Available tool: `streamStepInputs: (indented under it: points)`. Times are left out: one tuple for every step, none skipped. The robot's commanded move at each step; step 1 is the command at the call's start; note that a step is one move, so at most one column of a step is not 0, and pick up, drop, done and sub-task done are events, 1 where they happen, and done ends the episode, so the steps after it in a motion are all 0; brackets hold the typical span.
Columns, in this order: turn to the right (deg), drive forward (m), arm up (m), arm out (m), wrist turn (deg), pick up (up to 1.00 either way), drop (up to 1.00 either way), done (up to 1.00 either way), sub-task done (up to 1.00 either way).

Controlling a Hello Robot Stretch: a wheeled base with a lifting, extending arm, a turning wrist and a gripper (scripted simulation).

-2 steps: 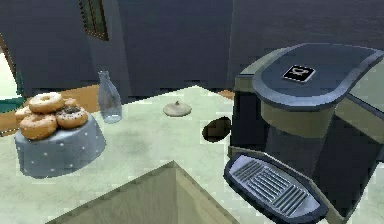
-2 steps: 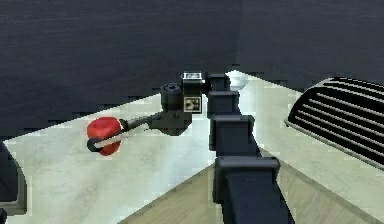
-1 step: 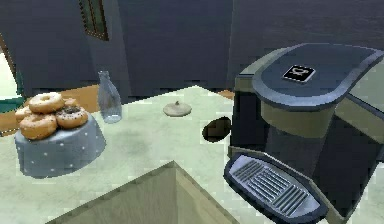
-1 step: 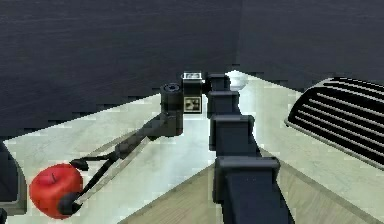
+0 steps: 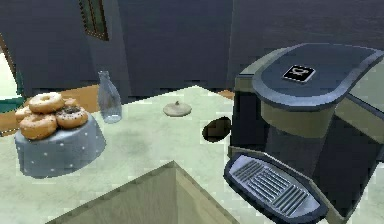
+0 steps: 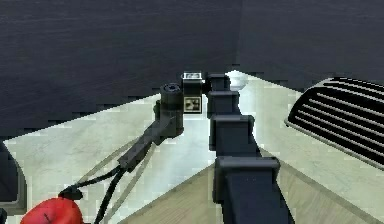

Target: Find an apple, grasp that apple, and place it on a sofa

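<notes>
Where the forward view looks ahead, we see a pale, mottled countertop [image 5: 150, 140] set against a dark blue wall [image 5: 170, 40]. At its left stands a blue-grey dotted bowl [image 5: 60, 152] heaped with doughnuts [image 5: 48, 112], some pale and one dark-topped. Just beside the bowl, toward the wall, a clear glass bottle [image 5: 108, 98] stands upright. Farther along lie a small round beige thing with a knob [image 5: 178, 108] and a dark brown lump [image 5: 216, 128] (too small for us to name). The lump is close to a grey coffee machine [image 5: 310, 100] that takes up the view's right side, its ribbed drip tray [image 5: 270, 186] at the front.

The arm side view adds the arm [image 6: 245, 170], a dark square bar reaching out over the same pale countertop. The white marked squares [image 6: 192, 86] stand at its far end, and the gripper [image 6: 98, 190] angles down toward the view's lower left. In that bottom left corner, partly cut by the edge, shows a red rounded thing [image 6: 50, 212]. Its colour suits an apple, but we cannot make out enough of its shape to say so. The thin fingers [image 6: 132, 156] run toward it. We cannot tell whether they touch it, what state they are in, or whether the gripper holds anything. At this view's right a dark ribbed object [image 6: 340, 112] rests on the countertop.
</notes>
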Motion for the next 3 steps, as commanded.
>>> streamStepInputs:
  points:
    - [0.0,0.0,0.0,-0.22,0.0,0.0,0.0,0.0,0.0]
    - [-45.0,0.0,0.0,0.0,0.0,0.0,0.0,0.0,0.0]
    - [-45.0,0.0,0.0,0.0,0.0,0.0,0.0,0.0,0.0]
